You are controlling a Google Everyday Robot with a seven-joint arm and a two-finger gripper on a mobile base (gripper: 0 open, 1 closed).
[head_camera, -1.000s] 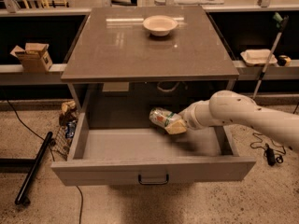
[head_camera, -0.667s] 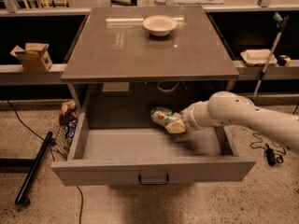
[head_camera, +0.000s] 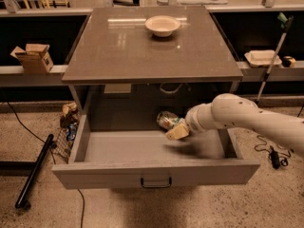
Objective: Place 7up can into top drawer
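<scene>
Gripper [head_camera: 175, 127] hangs inside the open, wide, shallow grey top drawer [head_camera: 156, 172], opened beside the small silvery-white, green-banded 7up can [head_camera: 166, 119]. Can is tilted, toward the drawer's rear right, just released.

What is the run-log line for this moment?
gripper: open beside silvery-green 7up can | location: over open wide grey top drawer | can: tilted, released | white bowl: on tabletop

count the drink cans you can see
1: the 7up can, just released by the gripper in the open top drawer, toward its back right. None shows elsewhere, though some could be hidden.
</scene>
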